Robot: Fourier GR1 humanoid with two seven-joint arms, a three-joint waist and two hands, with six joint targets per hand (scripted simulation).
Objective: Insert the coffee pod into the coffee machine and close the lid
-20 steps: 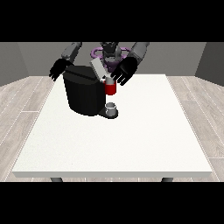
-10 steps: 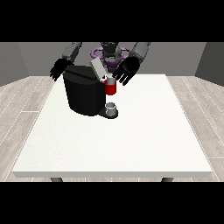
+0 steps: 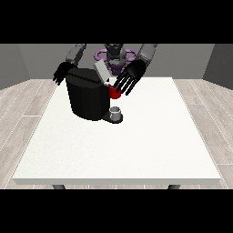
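The black coffee machine [image 3: 87,96] stands on the white table [image 3: 136,145], left of the middle. Its grey lid [image 3: 102,71] is tilted up at the top right. A red thing at the machine [image 3: 113,93] shows at its front right. Just above and right of that, the hand at the view's right [image 3: 131,75] hovers with its fingers spread and pointing down-left, holding nothing I can see. The hand at the view's left [image 3: 61,73] hangs behind the machine's upper left corner, fingers relaxed. A small grey thing [image 3: 116,112] sits on the machine's base plate.
The table's edges run close to the view's sides and front. Wooden floor surrounds it. The robot's torso [image 3: 113,57] stands behind the far edge.
The hand at the view's right has shifted slightly towards the red thing and the raised lid. The other hand and the machine look unchanged.
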